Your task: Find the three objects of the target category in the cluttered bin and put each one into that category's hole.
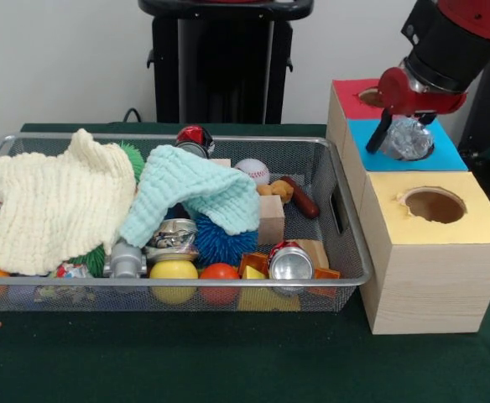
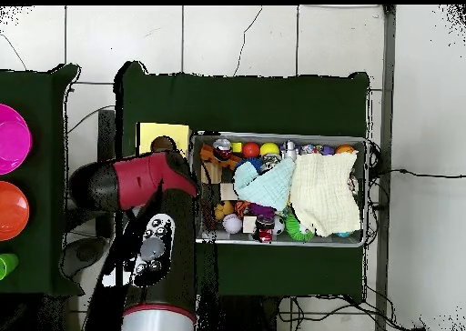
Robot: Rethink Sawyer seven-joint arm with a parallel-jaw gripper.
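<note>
While I hang over the wooden box with three coloured tops (image 1: 430, 277), my jaws (image 1: 404, 134) are open around a crumpled silvery metal can (image 1: 409, 138), which sits right at the hole in the blue middle panel (image 1: 446, 155). Whether the can is already partly down in that hole, I cannot tell. The red panel (image 1: 350, 99) lies behind it and the yellow panel with its open round hole (image 1: 434, 204) in front.

Just beside the box stands the wire mesh bin (image 1: 346, 252) on the dark green counter (image 1: 228, 361). Inside it, near the front rim, lies a red and silver drink can (image 1: 289, 262) with its end facing out, and a crushed silver can (image 1: 172, 238) rests beside a blue spiky ball (image 1: 226, 243). A cream knitted cloth (image 1: 56, 206) and a pale blue knitted cloth (image 1: 196, 191) are draped over much of the clutter. A white baseball (image 1: 252, 170), a yellow ball (image 1: 174, 270), an orange ball (image 1: 220, 272) and a light wooden block (image 1: 271, 220) show among the rest.

From above, my red and black arm (image 2: 150, 218) covers the box almost wholly; only the yellow panel (image 2: 162, 136) shows, and neither my jaws nor the can between them appear there. That view does show the bin (image 2: 278, 136) whole, with both cloths (image 2: 323, 191) spread across its middle.
</note>
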